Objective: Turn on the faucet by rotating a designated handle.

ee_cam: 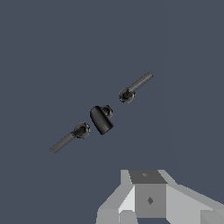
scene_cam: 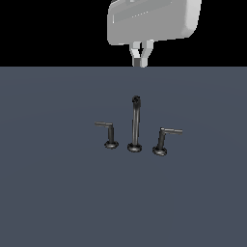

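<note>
The faucet [scene_cam: 135, 126] stands on the grey surface: a tall thin dark spout between two L-shaped lever handles. The handle [scene_cam: 162, 140], larger with a leaning stem, is on the exterior view's right, its lever pointing right. The smaller handle [scene_cam: 110, 135] is on the left. My gripper [scene_cam: 140, 61] hangs high above and behind the spout, apart from everything, its fingers together and empty. In the wrist view the spout [ee_cam: 101, 120] sits between two levers [ee_cam: 131, 90] [ee_cam: 70, 138]; I cannot tell which is the larger. The gripper [ee_cam: 148, 197] shows at the picture's edge.
The flat grey surface [scene_cam: 58, 193] runs all around the faucet. Nothing else stands on it.
</note>
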Controlling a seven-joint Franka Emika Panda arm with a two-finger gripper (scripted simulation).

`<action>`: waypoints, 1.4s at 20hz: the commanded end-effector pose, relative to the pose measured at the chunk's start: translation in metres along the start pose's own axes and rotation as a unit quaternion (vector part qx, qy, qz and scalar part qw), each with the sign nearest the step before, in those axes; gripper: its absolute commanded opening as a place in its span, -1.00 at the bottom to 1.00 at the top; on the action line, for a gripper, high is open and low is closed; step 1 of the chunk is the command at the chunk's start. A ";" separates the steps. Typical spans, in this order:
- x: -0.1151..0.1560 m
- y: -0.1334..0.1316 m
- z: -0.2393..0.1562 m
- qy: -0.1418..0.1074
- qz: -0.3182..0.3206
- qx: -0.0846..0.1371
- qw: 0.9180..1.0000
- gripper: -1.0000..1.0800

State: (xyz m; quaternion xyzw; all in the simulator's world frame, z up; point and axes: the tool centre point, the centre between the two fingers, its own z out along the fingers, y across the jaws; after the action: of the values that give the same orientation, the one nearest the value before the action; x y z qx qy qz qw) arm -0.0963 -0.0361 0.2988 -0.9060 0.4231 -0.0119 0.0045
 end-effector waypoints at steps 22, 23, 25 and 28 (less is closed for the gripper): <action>0.127 0.009 0.163 -0.002 0.336 -0.010 0.942 -1.00; 0.132 0.011 0.168 -0.002 0.347 -0.011 0.938 -1.00; 0.139 0.015 0.178 -0.002 0.368 -0.011 0.930 -1.00; 0.148 0.020 0.190 -0.003 0.392 -0.012 0.920 -1.00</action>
State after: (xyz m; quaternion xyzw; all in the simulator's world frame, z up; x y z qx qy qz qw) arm -0.0134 -0.1575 0.1170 -0.6781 0.7350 -0.0014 -0.0010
